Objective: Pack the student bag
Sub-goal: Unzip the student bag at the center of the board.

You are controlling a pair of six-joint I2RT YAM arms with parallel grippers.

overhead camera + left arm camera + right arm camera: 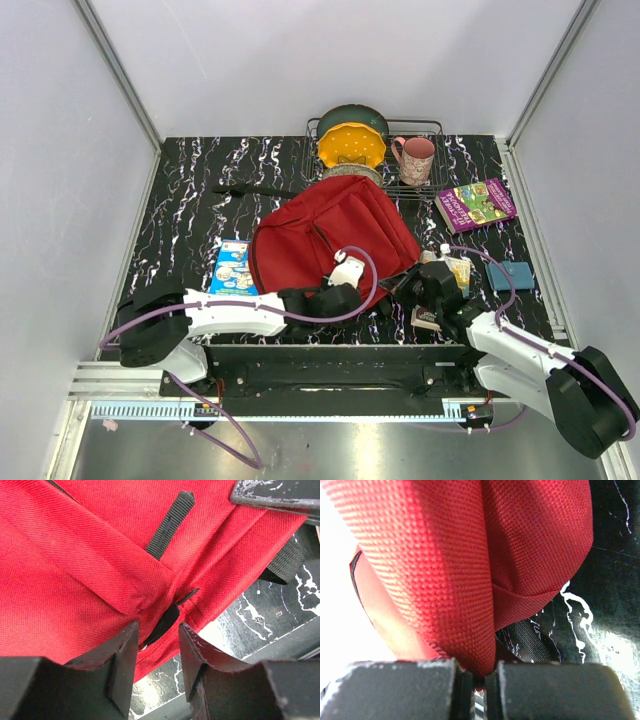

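The left claw (157, 627) stands with its jaws apart on either side of the black zipper pull (167, 620) at the near edge of the student bag (330, 235), not yet gripping it. The right claw (475, 667) is pinched together on a fold of the bag's red cloth at its near right corner. The pull is slim and lies slantwise, so closing jaws might nip cloth instead, or it could slip free under a tug. The right pinch holds only a thin fold, and if that slides out the bag would likely drag and bunch rather than unzip. Both arms reach in low from in front of the bag, wrists angled towards its near edge. The bag lies flat on the tabletop (190, 200), which shows on every side of it.
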